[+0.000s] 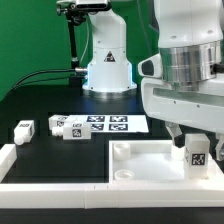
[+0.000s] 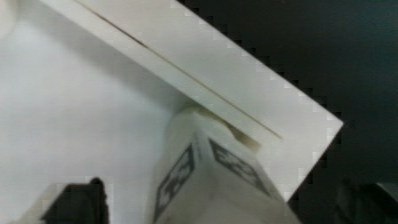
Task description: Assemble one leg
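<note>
Bright, green backdrop; white parts glare; wrist view blurred.

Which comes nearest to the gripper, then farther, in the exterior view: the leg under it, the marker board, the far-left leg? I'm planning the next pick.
1. The leg, at the gripper, exterior view's right.
2. The marker board, mid-table.
3. The far-left leg, exterior view's left edge.

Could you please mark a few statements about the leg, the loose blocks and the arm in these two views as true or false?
1. The gripper holds a leg upright over the square panel. True.
2. That leg stands at the panel's corner toward the exterior view's left. False: toward the right.
3. Three more legs lie on the table. True.
4. The marker board rests inside the panel. False: it lies on the table behind it.
</note>
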